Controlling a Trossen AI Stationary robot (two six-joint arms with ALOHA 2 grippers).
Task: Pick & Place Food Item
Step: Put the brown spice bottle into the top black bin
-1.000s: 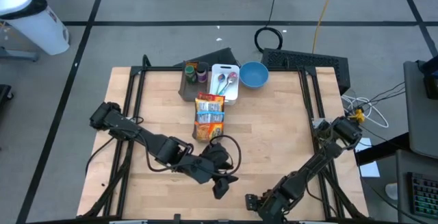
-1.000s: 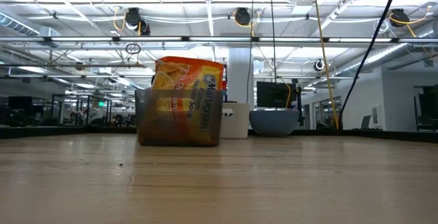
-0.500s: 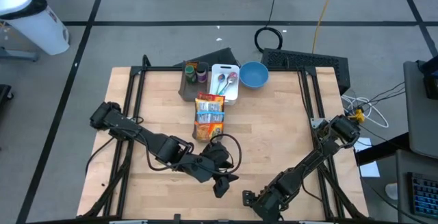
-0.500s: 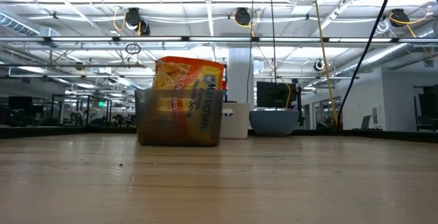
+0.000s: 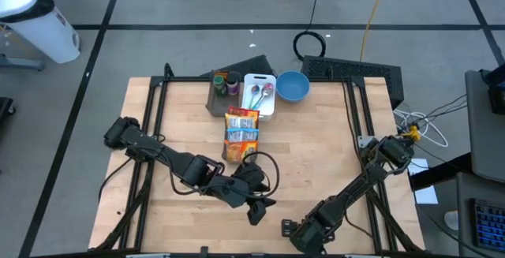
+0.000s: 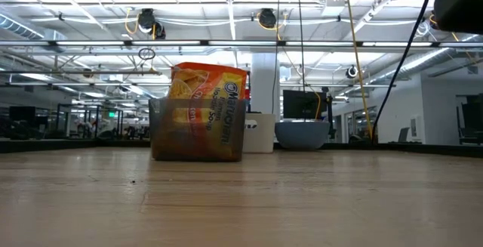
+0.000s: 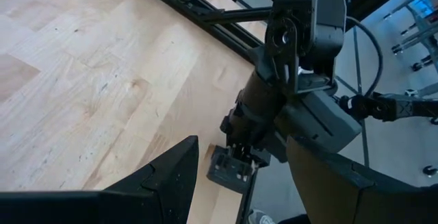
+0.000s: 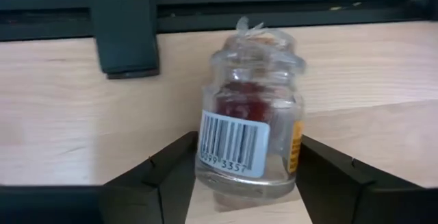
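Risks tipping or dropping the tilted glass jar (image 8: 250, 114), mid-frame between the right jaws at the desk's (image 5: 316, 155) bottom edge, clamped or not impossible to tell, through an off-centre squeeze on slick glass; left jaws apart, empty, lower centre.

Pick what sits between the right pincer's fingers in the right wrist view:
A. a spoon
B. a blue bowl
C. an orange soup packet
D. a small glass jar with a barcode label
D: the right wrist view shows a small glass jar with a barcode label and something red inside, sitting between the dark fingers of the right pincer over the wooden table.
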